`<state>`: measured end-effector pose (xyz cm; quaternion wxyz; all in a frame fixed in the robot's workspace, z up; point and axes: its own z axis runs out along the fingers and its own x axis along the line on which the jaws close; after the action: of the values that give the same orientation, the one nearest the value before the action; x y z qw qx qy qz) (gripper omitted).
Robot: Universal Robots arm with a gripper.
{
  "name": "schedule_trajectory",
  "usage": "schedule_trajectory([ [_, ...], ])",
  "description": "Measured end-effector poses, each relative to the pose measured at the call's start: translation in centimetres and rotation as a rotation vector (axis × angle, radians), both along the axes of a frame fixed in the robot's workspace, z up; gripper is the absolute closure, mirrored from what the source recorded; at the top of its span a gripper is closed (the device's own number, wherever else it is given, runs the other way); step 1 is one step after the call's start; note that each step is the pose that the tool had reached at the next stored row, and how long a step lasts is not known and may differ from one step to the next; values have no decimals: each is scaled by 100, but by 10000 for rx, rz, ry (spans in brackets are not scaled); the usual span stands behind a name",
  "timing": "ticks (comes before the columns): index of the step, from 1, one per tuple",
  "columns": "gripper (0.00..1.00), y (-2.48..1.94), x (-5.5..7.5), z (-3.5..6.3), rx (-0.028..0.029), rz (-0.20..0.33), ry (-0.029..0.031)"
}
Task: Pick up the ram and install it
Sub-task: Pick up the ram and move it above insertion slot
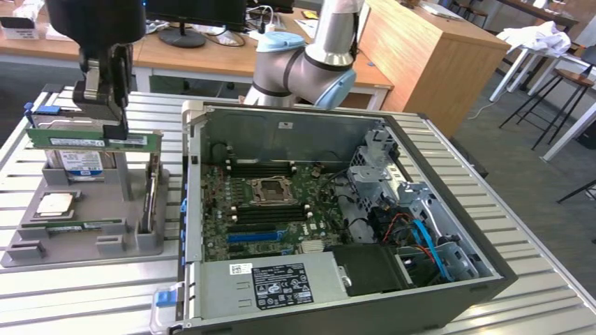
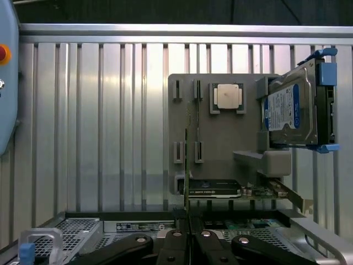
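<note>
Exterior view: the gripper [image 1: 112, 129] hangs over the grey tray [image 1: 139, 241] at the exterior view's left, its jaws clamped on the ram [image 1: 65, 139]. The ram is held level, long edge down, with its lower edge above the tray floor and in front of the hard drive [image 1: 82, 164]. One end of the ram stops short of the open computer case [image 1: 279, 129], leaving a gap between the two. The processor chip [image 1: 54, 204] lies flat on the tray. The case lies with its open side upward, its motherboard [image 1: 270, 209] unobstructed from above. The slatted table [image 1: 521, 279] is bare beyond the case.

Wrist view: the gripper [image 2: 188, 234] pinches the ram [image 2: 187, 160], seen edge-on as a thin line crossing the tray [image 2: 220, 138]. The processor chip [image 2: 228, 95] and the hard drive [image 2: 292, 110] sit apart from that line. Bare table slats [image 2: 99, 127] lie beside the tray.
</note>
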<state>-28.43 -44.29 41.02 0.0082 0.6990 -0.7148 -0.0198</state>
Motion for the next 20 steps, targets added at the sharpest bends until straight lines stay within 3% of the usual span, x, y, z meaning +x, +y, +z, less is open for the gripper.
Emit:
schedule_trajectory([
  [20, 89, 0, 516, 0, -1, 0, 12],
])
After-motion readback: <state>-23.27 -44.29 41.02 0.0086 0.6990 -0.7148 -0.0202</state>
